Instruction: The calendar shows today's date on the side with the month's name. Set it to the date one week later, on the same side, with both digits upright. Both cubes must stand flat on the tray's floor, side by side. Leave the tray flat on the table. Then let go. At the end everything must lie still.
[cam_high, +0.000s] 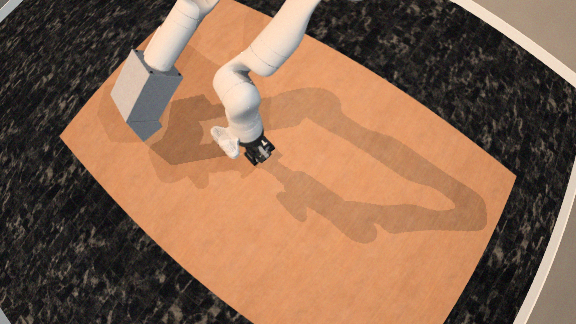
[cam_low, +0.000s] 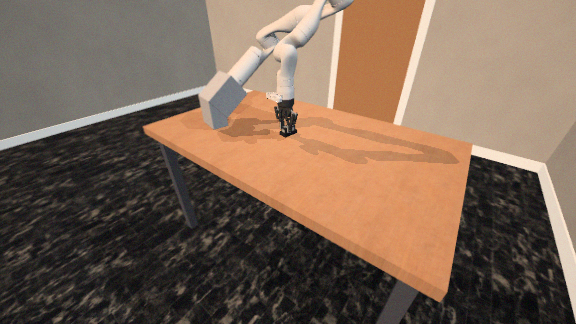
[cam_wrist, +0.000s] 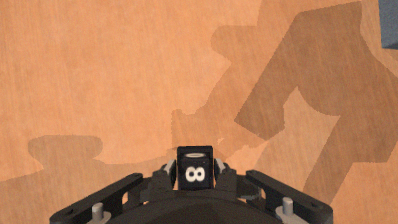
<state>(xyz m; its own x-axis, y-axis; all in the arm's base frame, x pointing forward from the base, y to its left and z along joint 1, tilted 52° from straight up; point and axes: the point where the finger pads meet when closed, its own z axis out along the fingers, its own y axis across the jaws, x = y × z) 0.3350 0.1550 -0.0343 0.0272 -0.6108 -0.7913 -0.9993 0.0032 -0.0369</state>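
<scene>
Above the wooden table (cam_high: 350, 265) (cam_low: 320, 185), my hand (cam_high: 260, 151) (cam_low: 288, 124) (cam_wrist: 195, 167) points down, fingers closed on a cube, gripping it. Pulling sideways could twist that cube or drag the small black calendar (cam_low: 288, 133) across the wood; lifting with a finger snagged could tip it. The calendar sits low, directly beneath me; the black cube (cam_wrist: 195, 167), marked with a white 8, lies between my fingertips.
</scene>
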